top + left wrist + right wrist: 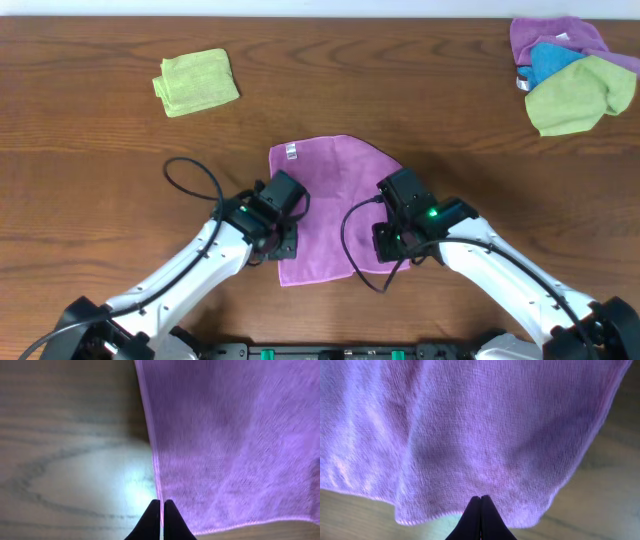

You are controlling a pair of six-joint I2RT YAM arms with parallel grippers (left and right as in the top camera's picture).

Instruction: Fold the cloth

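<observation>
Fig.: cloth [335, 190] extends fwd from both arms; L gripper [162, 504] & R gripper [480, 498] closed, each empty above its near edge by a corner.

Open table [90, 200] lies left, right and beyond the cloth [335, 190]. Obstacles: a folded lime-green cloth [196, 82] at far left and a heap of cloths [572, 75] in the far right corner, both well apart from the centre. The near side is crowded: the left gripper [161, 521] and right gripper [480, 519], jaws together, sit at the cloth's near corners, and a black cable loop [195, 180] arches beside the left wrist.
</observation>
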